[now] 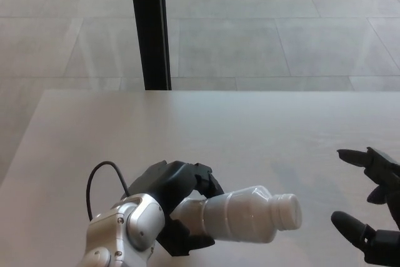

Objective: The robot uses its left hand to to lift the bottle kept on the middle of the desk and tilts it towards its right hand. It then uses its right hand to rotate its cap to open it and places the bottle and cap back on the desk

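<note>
A pale tiled floor (250, 23) fills the far part of the room, and a black post (150, 26) stands upright on it just beyond the far edge of the desk. The desk (206, 129) is a wide, light-coloured surface that takes up the whole near half of the scene.

At the near left, the robot's silver forearm comes up with a thin black cable (100, 176) looping off the wrist. Its left hand (178, 198) is wrapped around the base of the bottle (244, 216), black fingers (203, 176) curled over the top side and more of the hand under it. The bottle is white and ribbed, lying nearly on its side in that grasp, above the near middle of the desk, with its neck pointing to the right. The white cap (289, 211) sits on the neck, facing the other hand.

At the near right edge, the right hand (372, 207) is only partly in sight. Its dark fingers are spread apart with nothing between them, one finger (355, 154) farther off and one nearer. It is near the cap but clear of it, with bare desk showing in between.
</note>
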